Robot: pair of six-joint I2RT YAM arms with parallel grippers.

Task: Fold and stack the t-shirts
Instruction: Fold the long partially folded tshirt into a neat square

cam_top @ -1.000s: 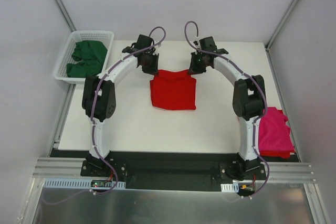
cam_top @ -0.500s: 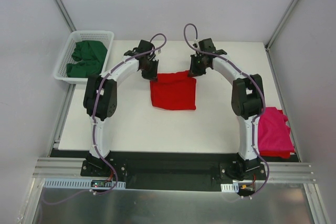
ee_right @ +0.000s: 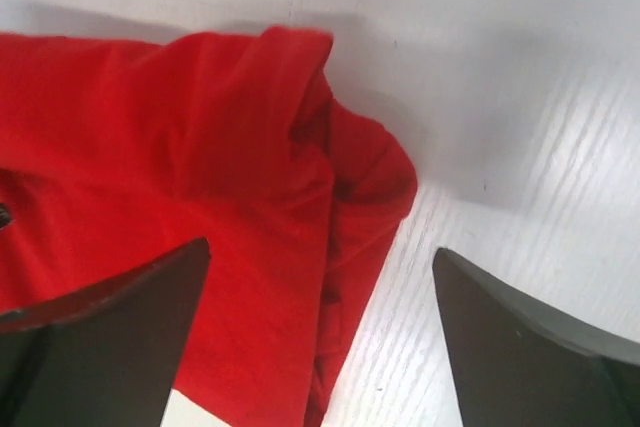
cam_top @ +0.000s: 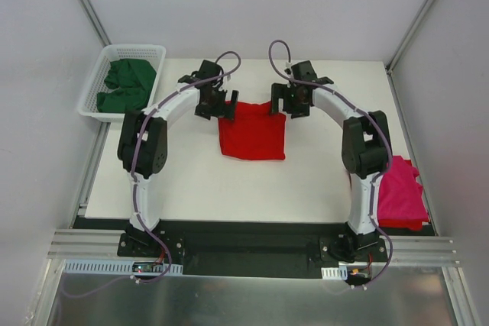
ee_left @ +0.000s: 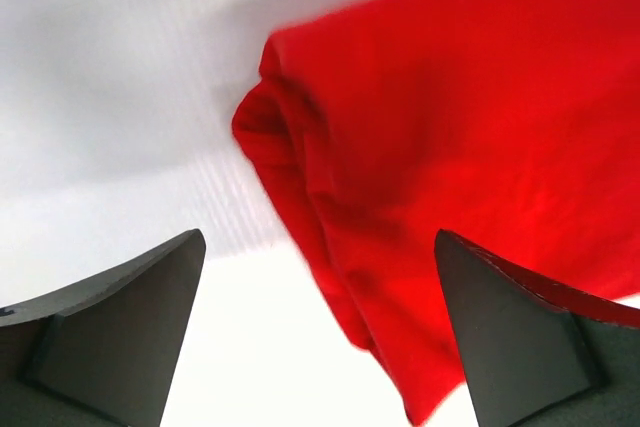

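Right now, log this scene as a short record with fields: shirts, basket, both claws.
red t-shirt: folded, flat at the middle of the table
left claw: open, over the shirt's far left corner
right claw: open, over its far right corner
pink t-shirt: at the table's near right edge
green t-shirts: in the white basket, far left

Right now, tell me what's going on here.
Shirt folding is under way. The left gripper and right gripper hang open over the far corners of a folded red shirt on the table, holding nothing. A pink shirt lies at the table's right edge; green shirts wait in the white basket.
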